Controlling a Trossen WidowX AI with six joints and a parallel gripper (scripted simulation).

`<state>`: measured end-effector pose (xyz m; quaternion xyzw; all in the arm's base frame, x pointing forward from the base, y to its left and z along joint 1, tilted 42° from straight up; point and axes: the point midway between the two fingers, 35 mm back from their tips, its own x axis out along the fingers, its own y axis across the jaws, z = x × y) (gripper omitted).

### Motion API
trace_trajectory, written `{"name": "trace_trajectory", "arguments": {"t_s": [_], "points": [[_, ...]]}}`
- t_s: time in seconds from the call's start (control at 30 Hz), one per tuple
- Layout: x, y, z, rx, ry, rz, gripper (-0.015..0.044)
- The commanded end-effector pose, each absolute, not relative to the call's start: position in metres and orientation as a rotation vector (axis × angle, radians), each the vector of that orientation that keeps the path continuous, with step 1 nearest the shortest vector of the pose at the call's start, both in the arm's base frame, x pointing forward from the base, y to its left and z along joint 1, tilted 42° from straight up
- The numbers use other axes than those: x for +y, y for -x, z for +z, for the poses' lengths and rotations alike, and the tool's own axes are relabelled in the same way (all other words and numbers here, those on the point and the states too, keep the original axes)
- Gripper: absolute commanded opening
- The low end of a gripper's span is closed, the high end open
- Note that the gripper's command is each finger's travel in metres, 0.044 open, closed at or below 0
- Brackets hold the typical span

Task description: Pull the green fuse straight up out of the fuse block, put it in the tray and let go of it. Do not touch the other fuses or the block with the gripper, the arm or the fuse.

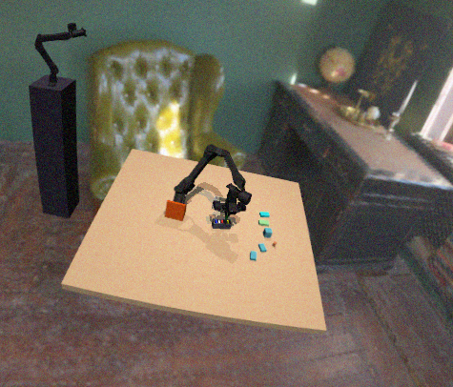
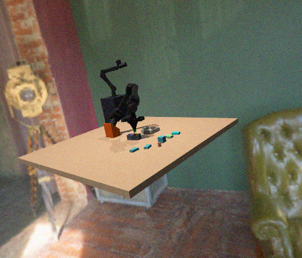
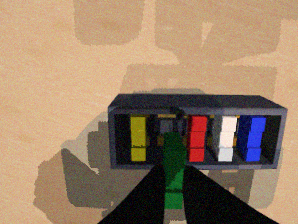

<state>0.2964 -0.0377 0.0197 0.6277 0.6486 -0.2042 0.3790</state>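
Gripper point(image 3: 174, 177) clamped on green fuse point(image 3: 174, 163), lifted over fuse block point(image 3: 196, 106) at wrist-view centre; tray point(image 2: 151, 129) transfer and release remain.

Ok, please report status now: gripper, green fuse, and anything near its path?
Gripper shut on green fuse. Fuse over the fuse block, above the gap between yellow fuse and red fuse. Tray beyond the block.

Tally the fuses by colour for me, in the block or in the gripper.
Yellow fuse: 1
Green fuse, held in the gripper above its slot: 1
Red fuse: 1
White fuse: 1
Blue fuse: 1
Total: 5 fuses, 4 seated in the fuse block.
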Motion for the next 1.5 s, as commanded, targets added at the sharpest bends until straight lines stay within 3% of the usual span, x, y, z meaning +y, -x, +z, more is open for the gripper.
{"name": "trace_trajectory", "arguments": {"t_s": [0.0, 0.3, 1.17, 1.47], "points": [[-0.042, -0.296, 0.024, 1.656, -1.595, -0.519, 0.0000], [-0.045, -0.296, 0.035, 1.655, -1.593, -0.522, 0.0000], [0.092, -0.280, 0.154, 1.656, -1.598, -0.517, 0.0000], [0.102, -0.276, 0.158, 1.660, -1.600, -0.513, 0.0000]]}}
